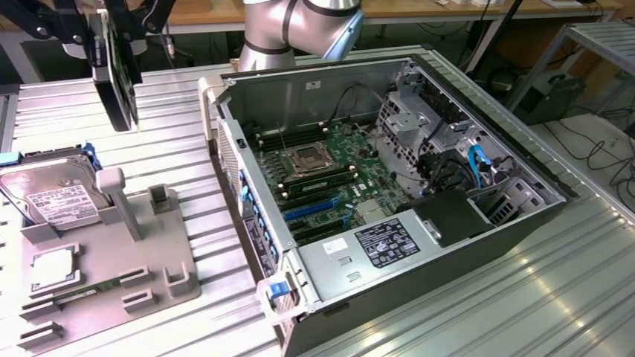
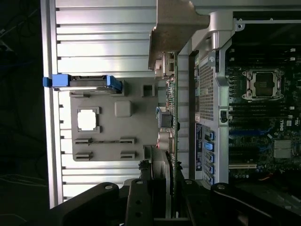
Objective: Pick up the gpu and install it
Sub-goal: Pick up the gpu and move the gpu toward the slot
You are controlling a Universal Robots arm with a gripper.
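One gpu [image 1: 111, 74] edge-on in fingers [image 2: 139, 200], seemingly clear of case [image 1: 230, 134] wall

Gpu [image 1: 112, 74]: thin flat card, dark, seen near edge-on. I hold it by top edge; hangs vertical, in air, touching nothing below. Posn: ext. view's left of case [image 1: 328, 89], apart. Wrist view: green board edge w/ small components.

Gripper [image 1: 115, 30] raised at exterior view's upper left, pointing straight down. Black linkage fingers [image 2: 138, 200] clamped either side of gpu [image 1: 116, 89], which hangs vertical, edge-on. Grey arm [image 1: 297, 26] joint at exterior view's top centre.
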